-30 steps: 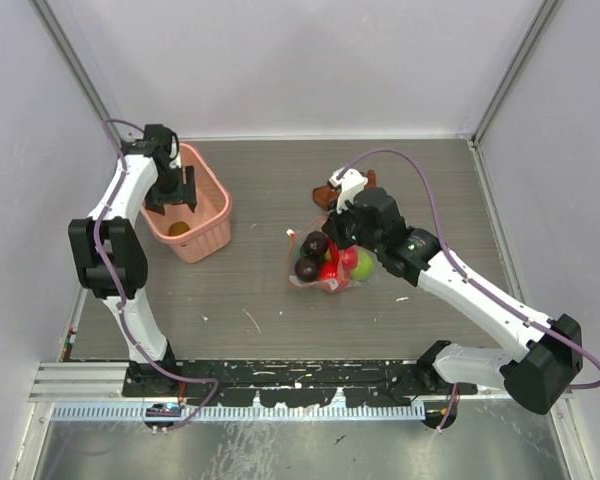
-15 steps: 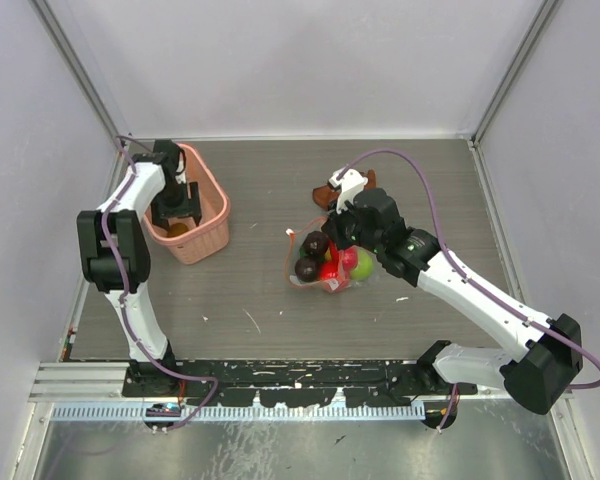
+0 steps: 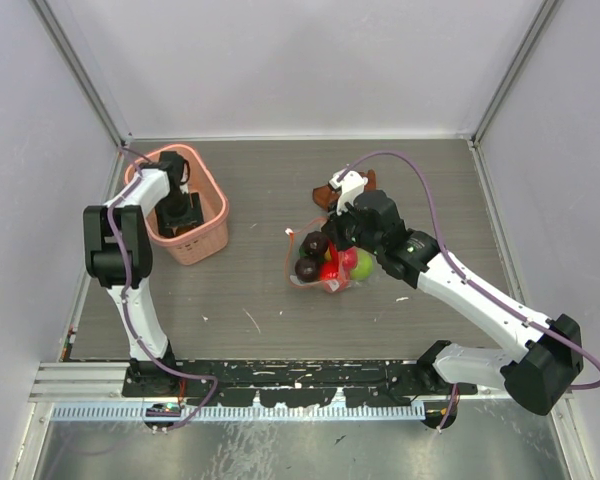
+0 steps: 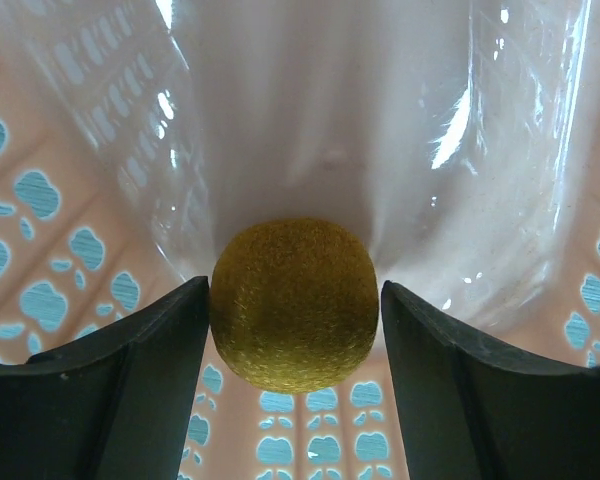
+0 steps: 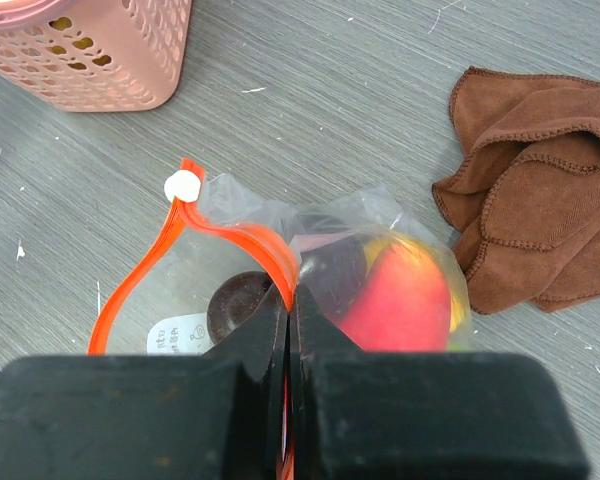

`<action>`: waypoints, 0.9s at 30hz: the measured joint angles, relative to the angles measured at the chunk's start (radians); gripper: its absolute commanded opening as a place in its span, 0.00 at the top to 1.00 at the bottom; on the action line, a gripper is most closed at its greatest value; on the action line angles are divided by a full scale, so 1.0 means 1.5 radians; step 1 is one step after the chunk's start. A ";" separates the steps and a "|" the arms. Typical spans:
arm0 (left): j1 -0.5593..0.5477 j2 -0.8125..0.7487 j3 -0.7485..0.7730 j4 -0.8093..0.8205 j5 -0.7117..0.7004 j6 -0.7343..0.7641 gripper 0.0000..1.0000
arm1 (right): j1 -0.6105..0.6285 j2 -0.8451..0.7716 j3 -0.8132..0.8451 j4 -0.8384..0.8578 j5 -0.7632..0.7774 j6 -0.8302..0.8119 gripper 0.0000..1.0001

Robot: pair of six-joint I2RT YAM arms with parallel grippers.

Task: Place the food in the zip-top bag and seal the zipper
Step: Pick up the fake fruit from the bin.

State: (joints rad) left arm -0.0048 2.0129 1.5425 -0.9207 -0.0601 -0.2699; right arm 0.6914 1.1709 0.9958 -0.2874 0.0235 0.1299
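Left pincer [image 4: 295, 330] is down inside the pink basket [image 3: 198, 246]. Its two dark fingers [image 4: 110, 390] sit on opposite sides of a fuzzy yellow-brown ball [image 4: 295, 300], so I read it as still closing on the ball. The ball is the only thing I can see in the basket from the left wrist view; the perforated walls and glossy floor are all around it. The zip-top bag [image 3: 325, 265] lies on the tabletop [image 3: 260, 190] near the middle, well apart from the basket. The bag holds two dark round pieces [image 3: 310, 255], a red fruit [image 5: 405, 295] and something green [image 3: 361, 263], and a white label shows through the plastic. Right pincer [image 5: 290, 300] has its fingers together, pinching the zipper [image 5: 130, 278] at the bag's mouth. The mouth gapes open in a loop, with the white tab [image 5: 182, 185] at the far end of the strip. A brown cloth [image 5: 535, 210] is crumpled just beside the bag on the far side.
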 measured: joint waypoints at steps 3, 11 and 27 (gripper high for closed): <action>0.000 0.004 -0.001 0.001 0.006 -0.003 0.30 | 0.000 -0.001 -0.002 0.002 0.000 0.000 1.00; 0.000 0.004 -0.012 0.003 0.022 -0.005 0.50 | 0.000 -0.002 -0.005 0.004 0.000 0.002 1.00; -0.001 -0.192 -0.105 0.039 0.045 -0.036 0.56 | 0.000 -0.012 -0.005 0.001 0.003 0.006 1.00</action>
State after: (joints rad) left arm -0.0055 1.7256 1.3846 -0.8619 0.0067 -0.3244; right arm 0.6914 1.1534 0.9890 -0.2855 0.0284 0.1387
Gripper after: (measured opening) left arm 0.584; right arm 0.053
